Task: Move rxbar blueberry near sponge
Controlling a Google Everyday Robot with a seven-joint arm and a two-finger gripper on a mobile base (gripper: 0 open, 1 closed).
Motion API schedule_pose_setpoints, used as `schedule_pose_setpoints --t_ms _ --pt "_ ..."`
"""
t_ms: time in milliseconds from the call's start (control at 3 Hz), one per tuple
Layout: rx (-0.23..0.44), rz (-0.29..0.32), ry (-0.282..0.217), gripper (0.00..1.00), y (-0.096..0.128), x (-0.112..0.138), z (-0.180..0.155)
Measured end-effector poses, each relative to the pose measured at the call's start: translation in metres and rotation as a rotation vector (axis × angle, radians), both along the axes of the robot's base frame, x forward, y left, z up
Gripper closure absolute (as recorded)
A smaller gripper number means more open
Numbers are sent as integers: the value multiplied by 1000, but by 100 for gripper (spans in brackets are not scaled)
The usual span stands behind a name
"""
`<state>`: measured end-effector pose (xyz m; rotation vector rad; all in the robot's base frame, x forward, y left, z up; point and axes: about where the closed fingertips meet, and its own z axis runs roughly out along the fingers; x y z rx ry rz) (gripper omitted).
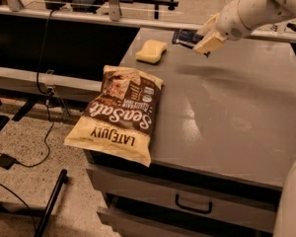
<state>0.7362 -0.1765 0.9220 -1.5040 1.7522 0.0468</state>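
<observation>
Okay, you're looking at the grey table (237,122) filling most of the view, with 1 drawer handle (193,205) showing below its front edge. Biggest thing on it is the brown-and-cream Sea Salt chip bag (119,113), lying flat at the front-left corner with its cream end hanging over the edge. Your white arm (259,6) reaches in from the top right, over the far side of the table. Next down, the sponge (151,51) sits flat near the far-left edge, pale yellow, just behind the bag. Now the rxbar blueberry (185,35): you can see its dark navy wrapper poking out to the left of the gripper (201,37), near the table's far edge and to the right of the sponge, with a gap between them. The 2 cream fingers are clamped on the bar, and a soft shadow lies on the tabletop just below them, so the bar looks lifted off the surface.
</observation>
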Motion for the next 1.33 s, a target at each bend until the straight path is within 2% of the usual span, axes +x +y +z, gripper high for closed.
schedule_pose_setpoints --t_ms 333,667,1333 --pt "55 -20 20 100 2 14 -8" --pt "112 -6 41 83 10 22 -13" --pt "201 31 63 35 26 31 -25"
